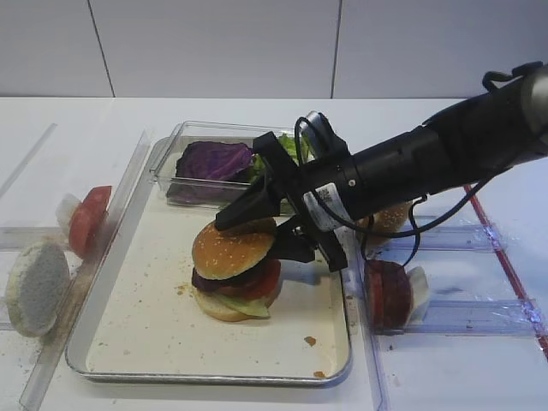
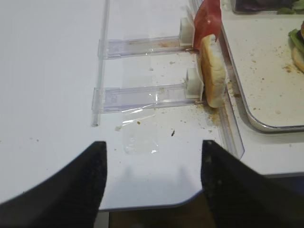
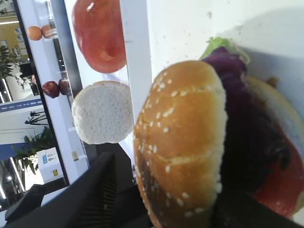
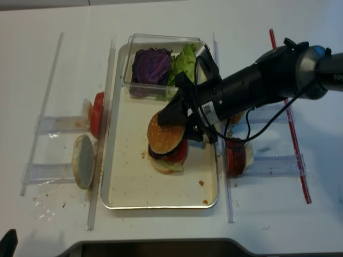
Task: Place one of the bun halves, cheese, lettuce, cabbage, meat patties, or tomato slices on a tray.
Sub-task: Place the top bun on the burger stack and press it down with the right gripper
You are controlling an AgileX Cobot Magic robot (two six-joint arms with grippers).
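Observation:
A sesame-seeded bun top rests on a stacked burger in the middle of the cream tray. Below it show purple cabbage, a tomato slice, lettuce and a bottom bun. My right gripper reaches in from the right and straddles the bun top's rear edge. In the right wrist view the bun top fills the space between the fingers, with a gap to the left finger, so the gripper is open. My left gripper hangs open and empty over the table's front edge.
A clear box at the tray's back holds cabbage and lettuce. Clear racks flank the tray: a tomato slice and a pale bun half on the left, a meat patty and another bun on the right.

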